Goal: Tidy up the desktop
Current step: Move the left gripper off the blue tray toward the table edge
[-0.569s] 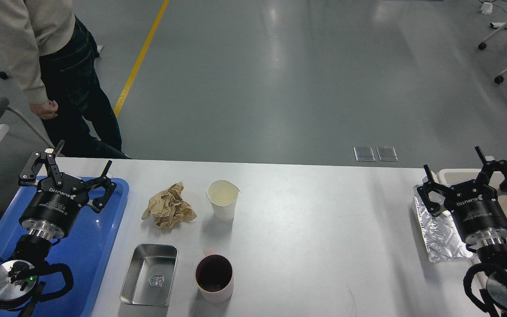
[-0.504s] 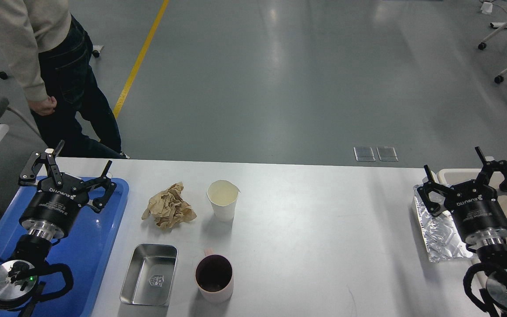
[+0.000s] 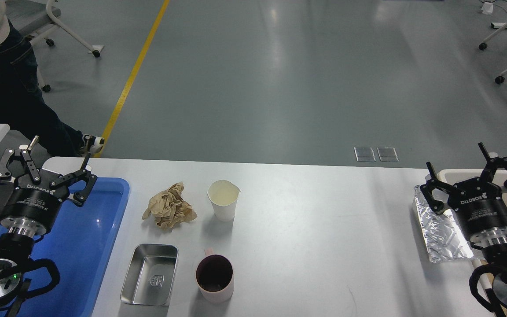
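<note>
Between both open end effectors (image 3: 58,160) (image 3: 455,160), cluttered desktop (image 3: 315,220).

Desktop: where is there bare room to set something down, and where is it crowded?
The desktop is bare from the paper cup and pink mug across to the foil sheet. Crowded at left: crumpled paper, steel tray.

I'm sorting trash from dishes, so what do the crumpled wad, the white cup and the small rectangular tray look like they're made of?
Wad: brown paper, matte, with sharp creases.
White cup: likely paper, matte, with a thin, slightly bent rim.
Small tray: metal, probably stainless steel, with a shiny reflective surface and an embossed emblem.
</note>
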Motion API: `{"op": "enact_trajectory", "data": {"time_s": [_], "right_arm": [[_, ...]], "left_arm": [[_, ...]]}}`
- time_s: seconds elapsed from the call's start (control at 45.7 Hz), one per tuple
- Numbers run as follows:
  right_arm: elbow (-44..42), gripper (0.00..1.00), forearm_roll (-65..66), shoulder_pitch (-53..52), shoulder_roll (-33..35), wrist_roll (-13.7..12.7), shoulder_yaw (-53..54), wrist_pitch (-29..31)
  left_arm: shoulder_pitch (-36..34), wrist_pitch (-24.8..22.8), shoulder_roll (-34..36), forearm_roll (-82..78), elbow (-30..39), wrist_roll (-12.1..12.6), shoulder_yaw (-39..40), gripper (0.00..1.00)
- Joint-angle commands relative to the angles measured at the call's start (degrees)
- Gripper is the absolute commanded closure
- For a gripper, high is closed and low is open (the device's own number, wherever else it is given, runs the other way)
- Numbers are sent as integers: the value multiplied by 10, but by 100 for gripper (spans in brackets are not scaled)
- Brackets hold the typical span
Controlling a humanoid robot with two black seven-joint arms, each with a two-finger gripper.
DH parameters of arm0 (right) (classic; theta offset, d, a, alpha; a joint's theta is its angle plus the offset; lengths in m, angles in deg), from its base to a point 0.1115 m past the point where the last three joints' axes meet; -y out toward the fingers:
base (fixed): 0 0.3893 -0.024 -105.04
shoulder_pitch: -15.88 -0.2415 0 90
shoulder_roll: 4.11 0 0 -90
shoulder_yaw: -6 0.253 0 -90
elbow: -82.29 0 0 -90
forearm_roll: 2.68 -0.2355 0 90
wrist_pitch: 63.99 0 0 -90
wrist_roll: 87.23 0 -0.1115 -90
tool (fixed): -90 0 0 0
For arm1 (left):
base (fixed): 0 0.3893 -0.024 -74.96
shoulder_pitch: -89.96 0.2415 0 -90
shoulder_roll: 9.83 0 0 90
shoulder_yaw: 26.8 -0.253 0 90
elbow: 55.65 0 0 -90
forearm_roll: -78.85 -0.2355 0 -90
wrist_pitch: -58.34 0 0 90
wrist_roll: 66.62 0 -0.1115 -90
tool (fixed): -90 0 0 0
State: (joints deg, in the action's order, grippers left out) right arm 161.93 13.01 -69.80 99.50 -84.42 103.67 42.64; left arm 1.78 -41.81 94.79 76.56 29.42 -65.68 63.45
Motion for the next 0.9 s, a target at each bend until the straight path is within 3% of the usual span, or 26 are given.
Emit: {"op": "enact_trajectory", "data": {"time_s": [0.0,0.109,0.241,0.416,0.526,0.679,0.876], "right_arm": [[0,0,0,1,-3,0,4,13],[0,0,0,1,-5,1,4,15],[3,0,5,2,-6,4,3,15],[3,0,101,3,-8,49,9,12],[3,0,123,8,-8,55,34,12],[2,0,122,10,-8,48,32,15],[2,0,122,11,-20,48,17,15]], "left_arm": [[3,-65,-4,-1,-27,-6,19,4],[-1,-86,-33,-1,-54,-4,40,4],[-6,-75,-70,0,-61,-4,43,4],[-7,-34,-68,-7,-57,-4,17,4],[-16,-15,-23,-38,-55,-7,-26,4],[-26,89,48,-126,-54,-13,-92,4],[-38,96,146,-138,-41,-14,-201,4]]}}
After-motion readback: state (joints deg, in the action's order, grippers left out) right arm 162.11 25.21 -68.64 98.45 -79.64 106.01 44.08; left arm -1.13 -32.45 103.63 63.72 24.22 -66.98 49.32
